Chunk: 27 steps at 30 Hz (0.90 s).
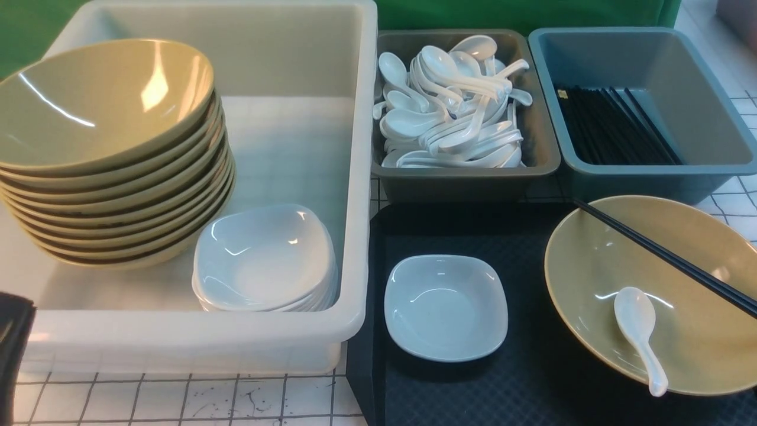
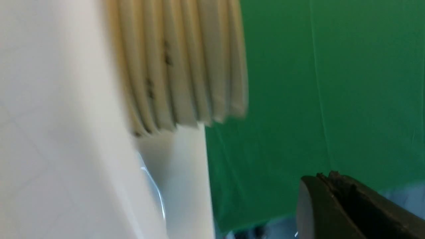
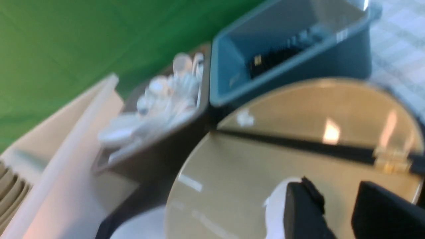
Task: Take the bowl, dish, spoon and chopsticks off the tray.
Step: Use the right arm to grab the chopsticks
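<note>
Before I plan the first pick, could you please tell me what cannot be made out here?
Chopsticks: the front view's right edge cuts off one end.
Bowl: right rim lost past that edge.
Tray: near side cut off by the front view's bottom edge.
Left gripper: left wrist view shows only a blurred corner, though it is shut.
Spoon: blurred in the right wrist view, partly behind the right gripper.

Front view: the bowl [image 1: 698, 331], the chopsticks [image 1: 662, 253] and the tray [image 1: 532, 384] run off the right edge, the tray also off the lower one, and the left gripper [image 1: 13, 337] shows only as a dark sliver at the left edge. Left wrist view: motion-blurred, with two dark fingers, shut together, cropped at the corner. Right wrist view: blurred; the spoon [image 3: 275, 205], probably, sits half hidden behind the cropped fingers [image 3: 302, 212] of the right gripper [image 3: 332, 189].
</note>
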Each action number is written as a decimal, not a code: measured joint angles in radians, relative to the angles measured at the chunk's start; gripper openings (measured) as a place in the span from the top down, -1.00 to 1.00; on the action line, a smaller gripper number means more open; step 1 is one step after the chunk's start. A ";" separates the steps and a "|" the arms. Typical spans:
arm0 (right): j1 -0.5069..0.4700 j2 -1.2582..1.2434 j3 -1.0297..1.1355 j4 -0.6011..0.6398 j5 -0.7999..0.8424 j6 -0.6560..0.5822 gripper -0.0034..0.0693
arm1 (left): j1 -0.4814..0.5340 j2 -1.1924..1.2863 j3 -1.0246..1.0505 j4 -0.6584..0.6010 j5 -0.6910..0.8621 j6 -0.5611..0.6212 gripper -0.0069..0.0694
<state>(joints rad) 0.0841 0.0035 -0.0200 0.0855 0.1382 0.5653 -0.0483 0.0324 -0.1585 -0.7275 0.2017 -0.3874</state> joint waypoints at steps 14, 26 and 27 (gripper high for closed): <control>0.383 0.598 -0.611 -0.006 0.658 -0.496 0.55 | -0.069 0.555 -0.460 0.063 0.620 0.498 0.82; 0.336 1.130 -0.985 -0.015 0.905 -0.848 0.55 | -0.423 0.824 -0.635 0.063 0.670 0.695 0.82; 0.324 1.142 -0.995 -0.015 0.916 -0.856 0.55 | -0.430 0.827 -0.640 0.063 0.670 0.699 0.82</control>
<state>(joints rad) 0.4078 1.1450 -1.0153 0.0705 1.0545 -0.2907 -0.4786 0.8595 -0.7985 -0.6643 0.8716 0.3115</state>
